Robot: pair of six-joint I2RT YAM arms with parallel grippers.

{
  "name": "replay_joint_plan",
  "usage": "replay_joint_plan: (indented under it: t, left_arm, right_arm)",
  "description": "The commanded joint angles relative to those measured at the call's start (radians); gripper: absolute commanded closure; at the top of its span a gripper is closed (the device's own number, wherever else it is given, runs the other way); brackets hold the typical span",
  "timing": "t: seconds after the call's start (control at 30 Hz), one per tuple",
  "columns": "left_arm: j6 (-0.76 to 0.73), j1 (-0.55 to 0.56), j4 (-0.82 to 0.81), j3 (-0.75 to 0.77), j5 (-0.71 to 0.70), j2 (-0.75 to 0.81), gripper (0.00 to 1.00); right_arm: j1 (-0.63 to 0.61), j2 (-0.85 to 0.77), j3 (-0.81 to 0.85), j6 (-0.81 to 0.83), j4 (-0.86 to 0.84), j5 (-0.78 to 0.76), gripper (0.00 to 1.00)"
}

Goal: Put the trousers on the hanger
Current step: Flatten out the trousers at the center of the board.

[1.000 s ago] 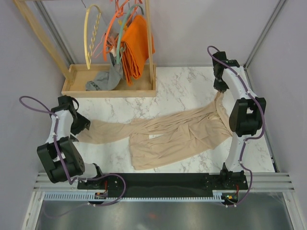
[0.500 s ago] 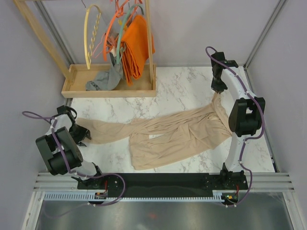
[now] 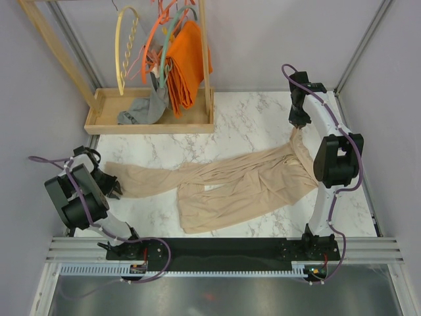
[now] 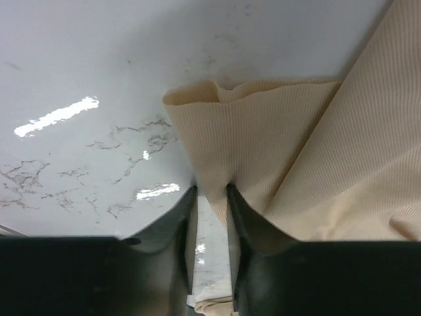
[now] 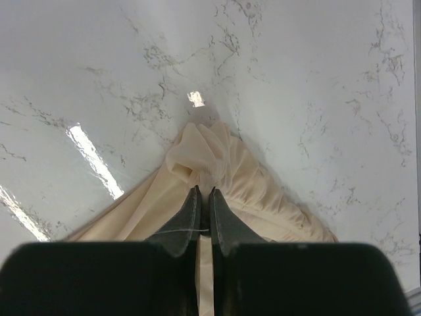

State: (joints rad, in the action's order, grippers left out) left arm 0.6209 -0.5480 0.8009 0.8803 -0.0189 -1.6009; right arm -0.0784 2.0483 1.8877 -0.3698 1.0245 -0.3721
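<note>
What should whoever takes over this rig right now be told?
Left hand: fingers nearly together at the hem of one leg; a firm grip is not certain.
Right hand: shut on a bunched pinch of the trousers at their right end, pulled up into a small peak.
The trousers otherwise lie spread across the marble table.
The hanger hangs bare on the wooden rack at the far left.
Done: one end gripped, the other nearly.
Left: confirm the left grip, lift, carry to the hanger, and drape over it.
</note>
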Motion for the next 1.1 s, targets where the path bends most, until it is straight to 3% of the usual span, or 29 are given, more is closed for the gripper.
replay_joint_plan:
  t: [0.0,0.03,0.1,0.43,0.57,0.83,1.07]
  left_arm:
    - [-0.021,-0.004,-0.097,0.017,-0.012,-0.065,0.72]
    - [-0.026,-0.003,-0.097,0.022,-0.015,-0.071,0.89]
    - [-0.032,-0.003,-0.097,0.028,-0.022,-0.071,0.98]
    - [0.008,-0.003,-0.017,0.065,-0.026,0.208,0.98]
    - [0.036,-0.003,0.009,0.129,-0.035,0.298,0.98]
    - [0.054,-0.017,0.038,0.284,-0.012,0.351,0.98]
    - [0.046,-0.018,0.092,0.446,0.014,0.283,0.98]
  right_arm:
    - [0.002,-0.005,0.027,0.003,-0.004,0.013,1.0]
    - [0.002,-0.007,0.024,0.005,-0.004,0.013,1.0]
    - [-0.003,-0.016,0.01,0.006,-0.006,0.012,1.0]
    - [-0.006,0.027,0.06,-0.006,0.012,-0.05,1.0]
    - [0.055,0.073,0.096,-0.034,0.022,-0.043,1.0]
    - [0.118,0.021,0.116,-0.004,0.028,-0.2,1.0]
    - [0.147,-0.166,0.056,0.015,0.026,-0.329,1.0]
